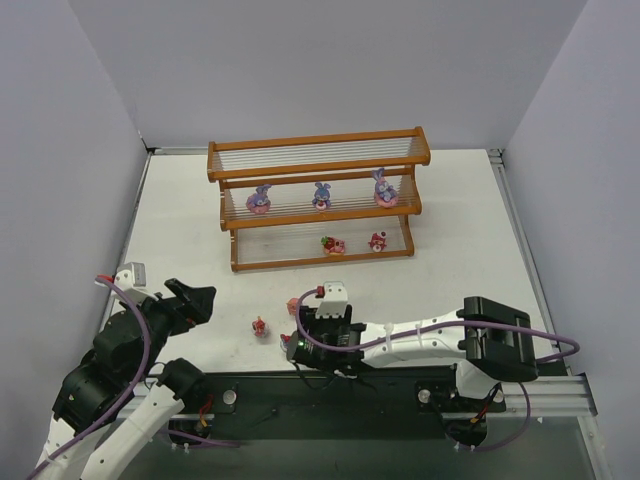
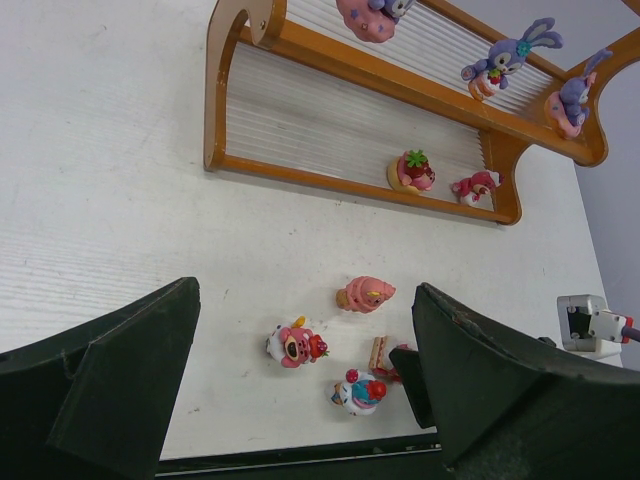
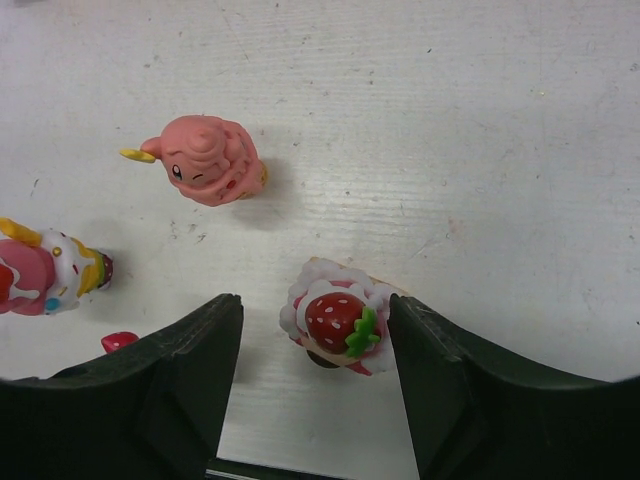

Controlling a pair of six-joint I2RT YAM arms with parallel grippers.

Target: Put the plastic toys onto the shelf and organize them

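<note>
The shelf (image 1: 318,200) stands at the back with three purple bunnies on its middle tier (image 1: 321,195) and two small toys on its lowest tier (image 1: 333,244). Low over the table, my right gripper (image 3: 313,330) is open around a strawberry-topped cake toy (image 3: 340,325). Its right finger is close against the toy and a gap remains on the left. A pink swirl toy (image 3: 205,160) and a pink cupcake toy (image 3: 45,275) lie just beyond. My left gripper (image 2: 305,370) hangs open and empty, looking across at these loose toys (image 2: 295,344).
The right arm (image 1: 420,335) stretches leftward along the near edge. The black base rail (image 1: 330,395) runs in front of the loose toys. A blue-and-red toy (image 2: 360,392) lies beside the rail. Grey walls close in the table on both sides.
</note>
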